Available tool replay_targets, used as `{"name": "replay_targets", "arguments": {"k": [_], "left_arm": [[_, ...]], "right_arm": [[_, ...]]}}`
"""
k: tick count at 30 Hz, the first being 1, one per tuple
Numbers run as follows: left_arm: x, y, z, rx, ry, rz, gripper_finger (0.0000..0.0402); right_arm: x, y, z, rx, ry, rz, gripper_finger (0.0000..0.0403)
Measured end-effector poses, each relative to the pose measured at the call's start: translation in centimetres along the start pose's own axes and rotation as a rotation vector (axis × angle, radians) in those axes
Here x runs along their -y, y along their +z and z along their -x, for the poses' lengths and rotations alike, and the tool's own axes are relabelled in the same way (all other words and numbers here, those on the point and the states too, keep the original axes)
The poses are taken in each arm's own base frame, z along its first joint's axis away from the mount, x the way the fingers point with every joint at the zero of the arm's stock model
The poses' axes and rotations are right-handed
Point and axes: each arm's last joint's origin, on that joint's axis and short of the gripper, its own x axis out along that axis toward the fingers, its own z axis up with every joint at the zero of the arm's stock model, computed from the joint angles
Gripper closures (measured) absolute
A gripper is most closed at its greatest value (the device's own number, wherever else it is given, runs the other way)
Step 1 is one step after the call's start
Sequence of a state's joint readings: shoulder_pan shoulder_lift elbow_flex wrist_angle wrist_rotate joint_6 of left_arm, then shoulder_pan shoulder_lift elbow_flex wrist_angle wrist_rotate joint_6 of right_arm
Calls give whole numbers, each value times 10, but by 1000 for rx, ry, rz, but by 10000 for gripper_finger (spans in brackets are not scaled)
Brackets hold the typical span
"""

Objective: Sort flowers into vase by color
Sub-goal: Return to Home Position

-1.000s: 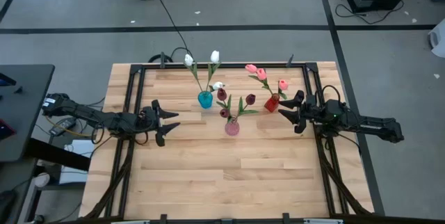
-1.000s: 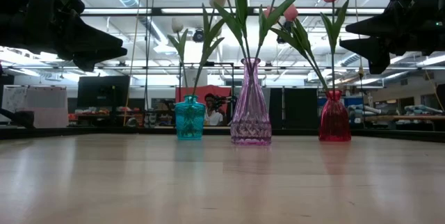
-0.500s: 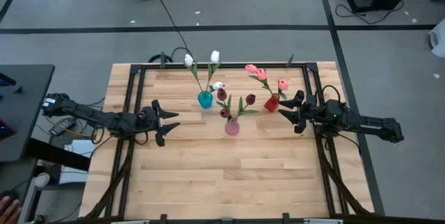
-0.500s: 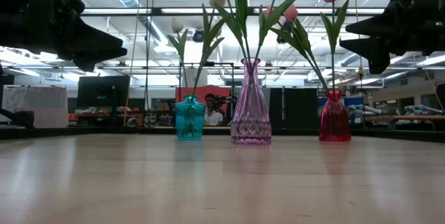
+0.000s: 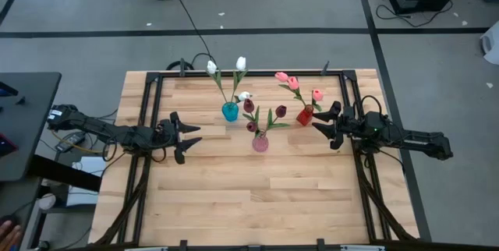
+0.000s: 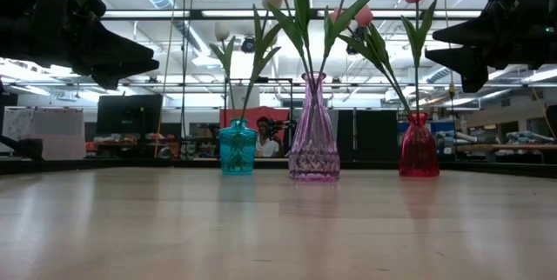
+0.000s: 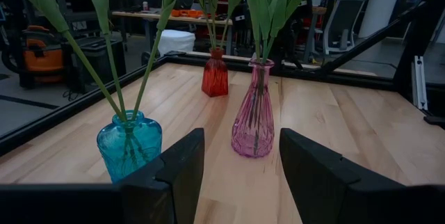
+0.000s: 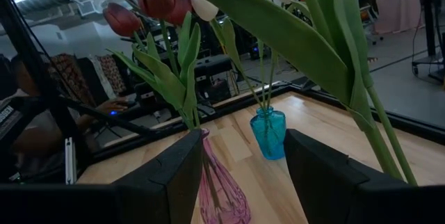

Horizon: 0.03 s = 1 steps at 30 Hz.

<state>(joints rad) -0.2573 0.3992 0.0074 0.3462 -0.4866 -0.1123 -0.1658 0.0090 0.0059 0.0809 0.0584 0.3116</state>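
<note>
Both claws hang released above the table, holding nothing. The left claw (image 5: 196,134) is over the left side with its fingers (image 7: 182,172) spread apart. The right claw (image 5: 317,120) is over the right side, parted just as wide. The flowers (image 5: 294,83) all stand in three vases between the two claws, toward the back edge of the table (image 5: 234,196). The right claw sits near the red vase (image 5: 304,116), raised and clear of it, while the left claw is well apart from the nearest vase. The table is pale wooden planking in a dark metal frame, set on grey floor with cables trailing behind. Looking across it from table height, I see a workshop with bright ceiling lights, desks and screens, and a person (image 6: 262,134) seated far behind. The teal vase (image 5: 230,111), nearest the left claw, holds the white tulips (image 5: 241,63). The pink vase (image 5: 260,143), standing a little forward of the others, holds the dark maroon tulips (image 5: 281,111). The red vase holds the pink tulips (image 5: 317,94).
</note>
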Motion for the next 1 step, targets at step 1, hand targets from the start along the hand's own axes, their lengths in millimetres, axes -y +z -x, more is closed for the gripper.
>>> {"name": "replay_targets", "arguments": {"k": [1], "left_arm": [[0,0,0,0,0,0,208]], "right_arm": [[0,0,0,0,0,0,190]]}}
